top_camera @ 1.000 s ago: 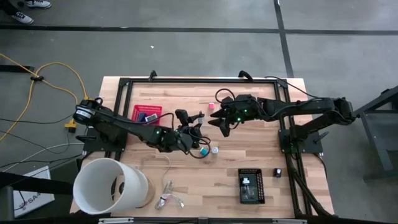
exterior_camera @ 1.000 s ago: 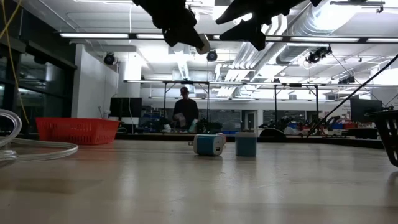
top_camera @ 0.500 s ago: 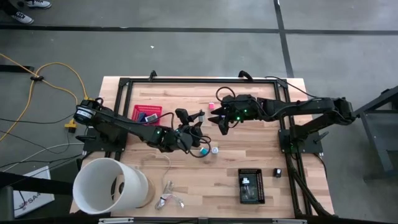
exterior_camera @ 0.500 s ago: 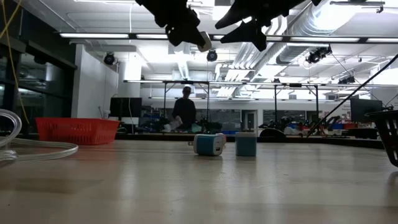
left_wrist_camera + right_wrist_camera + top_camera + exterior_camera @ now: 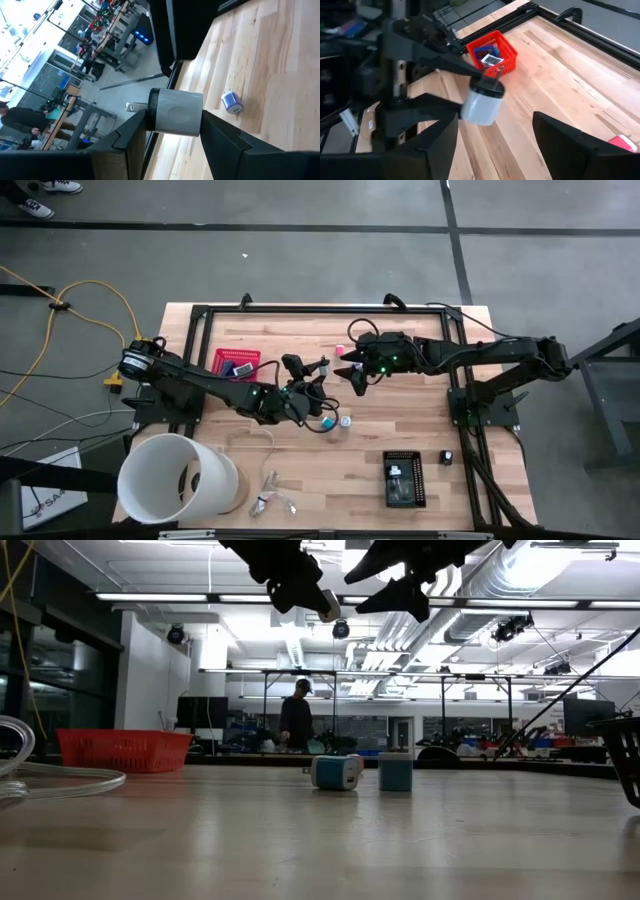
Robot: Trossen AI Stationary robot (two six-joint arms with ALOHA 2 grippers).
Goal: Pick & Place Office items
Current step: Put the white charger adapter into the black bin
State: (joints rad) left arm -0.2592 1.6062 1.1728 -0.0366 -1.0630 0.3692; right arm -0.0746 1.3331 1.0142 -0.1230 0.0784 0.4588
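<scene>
My left gripper (image 5: 316, 372) is raised over the middle of the table, shut on a small white piece with a black cap (image 5: 175, 112). My right gripper (image 5: 350, 376) faces it from the table's right side. It is open, and its fingers (image 5: 435, 145) stand short of the piece (image 5: 482, 102) without touching it. On the wood below lie a teal block (image 5: 328, 423) and a white-and-blue piece (image 5: 346, 421). A pink piece (image 5: 340, 351) lies farther back. My left gripper pinches the white piece between its two fingers, one on the black-capped end (image 5: 152, 112) and one on the opposite end (image 5: 197, 115). The fingers come nearly level from the table's left side. The piece is lifted clear, well above the table (image 5: 328, 605).
A red basket (image 5: 237, 363) with small items stands at the far left. A black tray (image 5: 404, 478) sits near the front right with a small black piece (image 5: 448, 458) beside it. The big white tub (image 5: 180, 478) and a wire loop (image 5: 270, 492) are at the front left. A person stands in the room behind.
My right gripper has turned slightly in place and its fingers stand a little wider apart. My left gripper has kept the white piece still in the air.
</scene>
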